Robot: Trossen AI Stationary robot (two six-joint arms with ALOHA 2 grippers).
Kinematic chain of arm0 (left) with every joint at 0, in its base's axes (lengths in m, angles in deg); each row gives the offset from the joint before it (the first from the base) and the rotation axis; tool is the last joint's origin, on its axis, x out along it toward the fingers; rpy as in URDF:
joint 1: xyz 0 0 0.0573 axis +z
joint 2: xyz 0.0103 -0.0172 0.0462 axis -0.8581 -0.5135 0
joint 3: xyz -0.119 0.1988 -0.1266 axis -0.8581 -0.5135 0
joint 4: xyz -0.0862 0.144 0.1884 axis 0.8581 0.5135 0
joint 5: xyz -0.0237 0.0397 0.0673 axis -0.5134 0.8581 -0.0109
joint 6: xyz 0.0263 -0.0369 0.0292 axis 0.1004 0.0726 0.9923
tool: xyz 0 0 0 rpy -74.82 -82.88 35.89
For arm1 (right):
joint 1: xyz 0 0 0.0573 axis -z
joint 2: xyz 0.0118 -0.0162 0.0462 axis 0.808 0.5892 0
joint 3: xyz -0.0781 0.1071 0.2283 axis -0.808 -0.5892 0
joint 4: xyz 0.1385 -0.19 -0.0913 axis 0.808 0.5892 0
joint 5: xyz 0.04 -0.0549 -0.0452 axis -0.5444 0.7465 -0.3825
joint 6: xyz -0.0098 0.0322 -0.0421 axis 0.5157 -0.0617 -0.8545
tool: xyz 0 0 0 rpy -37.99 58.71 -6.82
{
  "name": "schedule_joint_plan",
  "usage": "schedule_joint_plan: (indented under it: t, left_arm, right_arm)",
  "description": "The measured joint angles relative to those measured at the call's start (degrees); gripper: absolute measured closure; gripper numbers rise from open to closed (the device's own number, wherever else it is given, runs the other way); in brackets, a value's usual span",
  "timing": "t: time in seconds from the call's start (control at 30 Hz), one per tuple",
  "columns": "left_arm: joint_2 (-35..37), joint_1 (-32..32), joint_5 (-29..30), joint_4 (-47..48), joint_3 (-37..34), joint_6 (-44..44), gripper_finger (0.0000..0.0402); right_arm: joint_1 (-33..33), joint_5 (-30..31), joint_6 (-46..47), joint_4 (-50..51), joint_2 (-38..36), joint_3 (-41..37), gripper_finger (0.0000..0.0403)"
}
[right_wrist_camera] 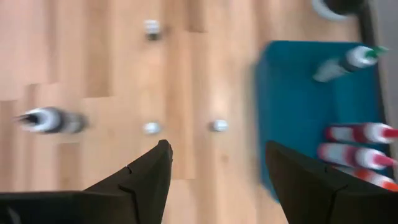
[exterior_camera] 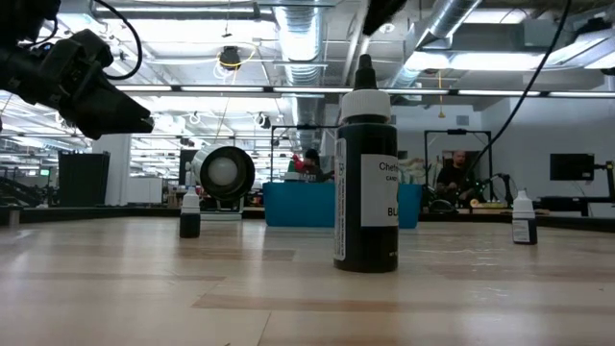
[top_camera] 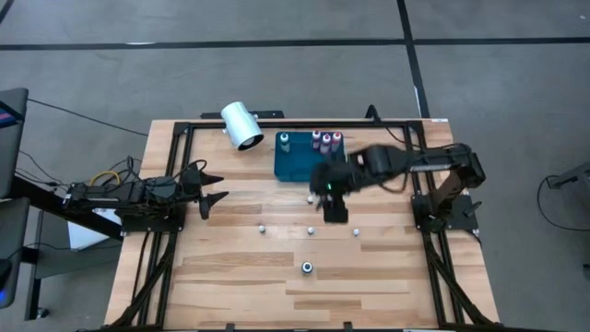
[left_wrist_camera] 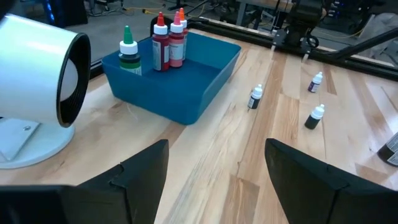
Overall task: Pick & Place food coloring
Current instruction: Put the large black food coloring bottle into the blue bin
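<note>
Both grippers wide open, nothing picked up

Right gripper (top_camera: 336,210) is the one doing something: it hangs over the middle of the table, just in front of the blue tray (top_camera: 297,166), fingers spread and holding nothing. From its own wrist camera you see the two dark fingers (right_wrist_camera: 146,177) apart with bare wood between them, everything under them smeared

Left gripper (top_camera: 210,187) sits over the left side of the table, also spread wide and empty, pointing toward the tray

Food coloring-wise, four bottles stand inside the tray along its back edge: a green-topped bottle (left_wrist_camera: 129,52) near one corner and three red-topped bottles (left_wrist_camera: 168,41) bunched together at the other. Those are easy to pick out in the left wrist view

Out on the wood, in front of the tray, there are several more little bottles with white caps. Three small dark bottles (left_wrist_camera: 255,98) stand loosely in a row, well apart from each other. A bigger black bottle (exterior_camera: 366,183) stands alone closer to the front edge, and in the low view it's right in front of the camera with a white collar and black tip. I can't tell what colours the small ones are

Off to the tray's left, a white cylinder (top_camera: 242,125) lies on its side on a white base, open end facing out over the table
</note>
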Motion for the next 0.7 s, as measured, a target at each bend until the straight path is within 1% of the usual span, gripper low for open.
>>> schedule_joint_plan:
  t: [0.07, 0.2, 0.33, 0.47, 0.7]
  left_arm:
    - [0.0, 0.0, 0.0, 0.0, 0.0, 0.5, 0.0144]
    - [0.0, 0.0, 0.0, 0.0, 0.0, 0.6, 0.0144]
    - [0.0, 0.0, 0.0, 0.2, 0.0, -0.1, 0.0144]
    - [0.0, 0.0, 0.0, 0.3, 0.0, -1.0, 0.0144]
    - [0.0, 0.0, 0.0, 0.6, 0.0, -1.1, 0.0144]
  right_arm:
    - [-3.0, 0.2, 1.3, -1.2, 0.5, -0.4, 0.0158]
    - [-7.6, 0.2, 4.6, -4.7, 1.2, -3.5, 0.0159]
    - [-10.9, 0.3, 9.0, -4.9, 1.5, -7.8, 0.0159]
    - [-13.7, 0.3, 13.1, -8.3, 1.5, -12.7, 0.0159]
    - [-19.3, 0.4, 17.8, -15.8, 1.4, -17.3, 0.0159]
